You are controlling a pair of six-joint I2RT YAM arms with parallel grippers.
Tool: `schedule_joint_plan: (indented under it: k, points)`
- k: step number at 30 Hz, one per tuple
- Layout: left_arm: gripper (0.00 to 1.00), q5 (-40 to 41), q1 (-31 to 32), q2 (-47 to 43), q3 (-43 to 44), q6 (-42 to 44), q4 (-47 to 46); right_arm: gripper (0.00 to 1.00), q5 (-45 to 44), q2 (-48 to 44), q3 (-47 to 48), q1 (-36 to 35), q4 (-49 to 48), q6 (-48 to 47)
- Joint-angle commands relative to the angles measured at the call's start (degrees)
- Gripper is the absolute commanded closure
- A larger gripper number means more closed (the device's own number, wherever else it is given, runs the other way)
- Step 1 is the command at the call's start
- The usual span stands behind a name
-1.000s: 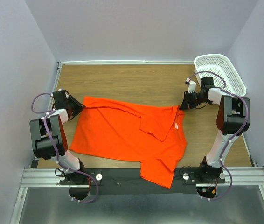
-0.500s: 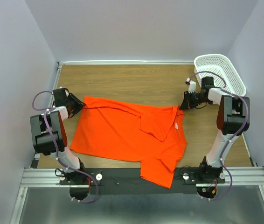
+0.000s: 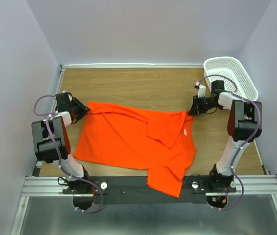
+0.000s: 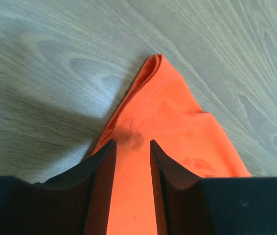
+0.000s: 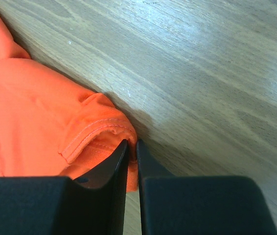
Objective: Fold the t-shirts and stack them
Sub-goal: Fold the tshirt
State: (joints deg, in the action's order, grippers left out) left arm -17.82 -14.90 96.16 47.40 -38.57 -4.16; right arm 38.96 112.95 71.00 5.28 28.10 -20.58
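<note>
The bright orange-red t-shirt [image 3: 128,137] lies spread and partly folded across the wooden table, its lower part hanging over the near edge. My left gripper [image 3: 83,109] is at the shirt's far-left corner. In the left wrist view its jaws [image 4: 131,144] stand apart, with the flat cloth corner [image 4: 177,117] under and between them. My right gripper [image 3: 191,111] is at the shirt's far-right corner. In the right wrist view it [image 5: 132,144] is shut on the hemmed edge of the shirt [image 5: 31,107].
A white perforated basket [image 3: 231,73] stands at the back right, just behind the right arm. Bare wooden table [image 3: 138,85] lies behind the shirt. Grey walls close in the table on three sides.
My left gripper has shifted slightly toward the back right. The shirt and the right arm have not moved.
</note>
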Motion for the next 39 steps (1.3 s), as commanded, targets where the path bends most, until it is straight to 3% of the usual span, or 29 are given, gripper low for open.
schedule_joint_plan:
  k: [1, 7, 20, 24, 29, 33, 36, 39]
  points:
    - [0.56, -0.37, -0.31, -1.85, -0.64, 1.21, 0.30, 0.81, -2.66, 3.07, -0.16, 0.26, 1.52, -0.95]
    - [0.52, -0.55, -0.22, -2.64, -1.87, 1.48, 0.21, 0.81, -2.49, 3.07, -0.16, 0.26, 1.52, -0.87]
    - [0.55, 0.68, -0.31, 0.78, 0.68, 0.95, 0.30, 0.81, -2.40, 2.98, -0.34, 0.26, 1.61, -1.04]
    - [0.65, 0.86, -0.31, 1.31, 1.21, 0.95, 0.30, 0.81, -2.40, 2.98, -0.34, 0.26, 1.61, -0.95]
    - [0.69, 0.51, -0.31, 1.75, 1.47, 1.21, 0.21, 0.81, -2.40, 3.07, -0.34, 0.35, 1.70, -1.04]
    - [0.87, 0.33, -0.31, 1.49, 1.30, 1.39, -0.49, 0.82, -2.14, 2.54, -0.43, 0.52, 1.70, -1.13]
    - [0.94, -0.02, -0.31, 1.31, 1.12, 1.56, -0.85, 0.91, -1.87, 1.93, -0.51, 1.05, 1.70, -0.96]
    - [1.00, -0.11, -0.31, 1.22, 1.03, 1.74, -1.02, 0.92, -1.61, 1.66, -0.60, 1.31, 1.70, -0.96]
